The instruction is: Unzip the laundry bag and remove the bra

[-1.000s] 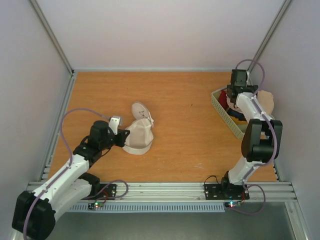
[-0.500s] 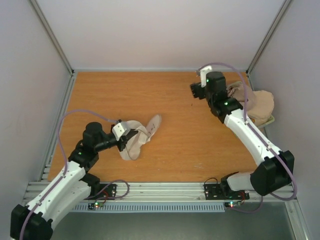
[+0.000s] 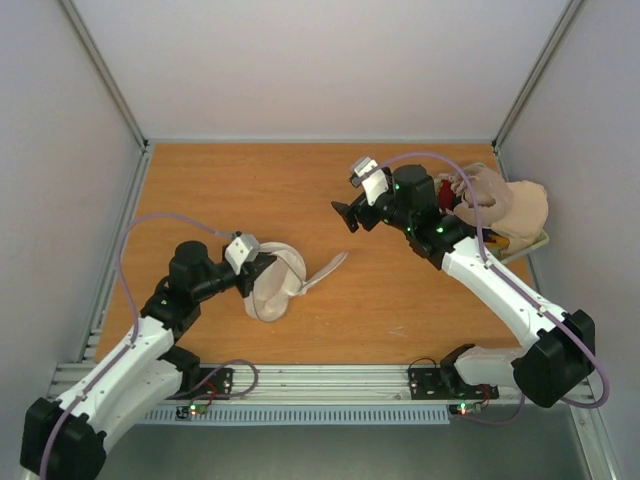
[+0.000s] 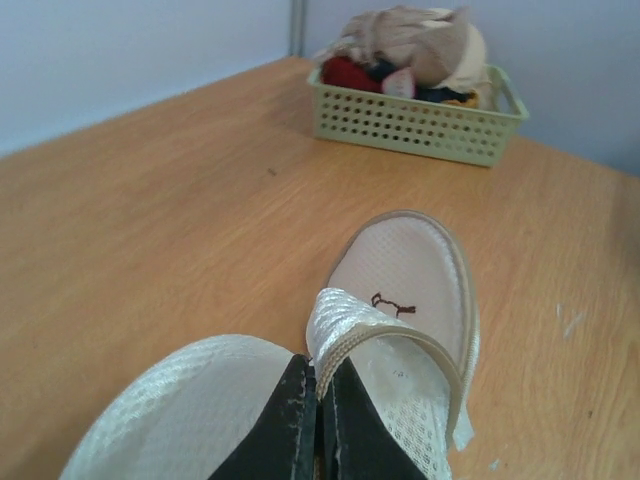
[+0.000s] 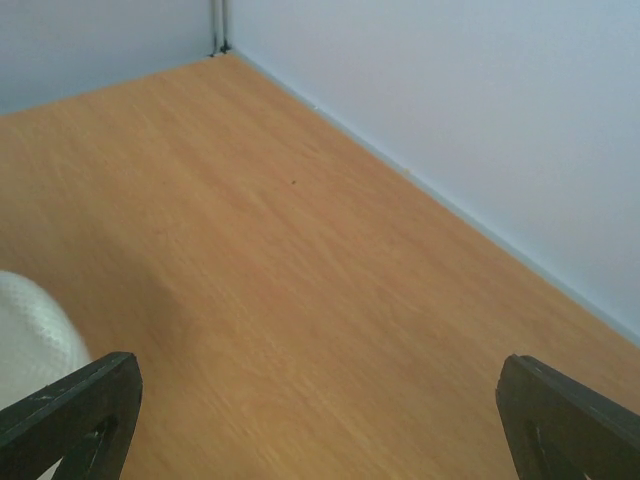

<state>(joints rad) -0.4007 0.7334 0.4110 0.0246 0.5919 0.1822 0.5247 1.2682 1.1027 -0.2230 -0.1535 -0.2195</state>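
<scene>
The off-white mesh laundry bag (image 3: 275, 287) lies left of the table's middle, with one flap (image 3: 328, 269) trailing to the right. In the left wrist view the bag (image 4: 410, 270) shows its black mark, and its zipper edge is folded up. My left gripper (image 3: 250, 268) is shut on that zipper edge (image 4: 318, 395). My right gripper (image 3: 346, 216) hangs open and empty over the table's middle, its fingers wide apart (image 5: 320, 420). A corner of mesh (image 5: 25, 340) shows at its left. The dusty pink-beige bra (image 3: 468, 190) lies on top of the basket's pile (image 4: 400, 30).
The green plastic basket (image 3: 535, 243) stands at the far right against the wall, also seen in the left wrist view (image 4: 410, 125). It holds a pale peach garment (image 3: 522, 205) and red and navy cloths (image 4: 345, 72). Walls enclose the table on three sides.
My right arm has swung from the basket out over the table's middle. The bra now lies on the basket. The bag has shifted and risen in my left gripper's hold.
</scene>
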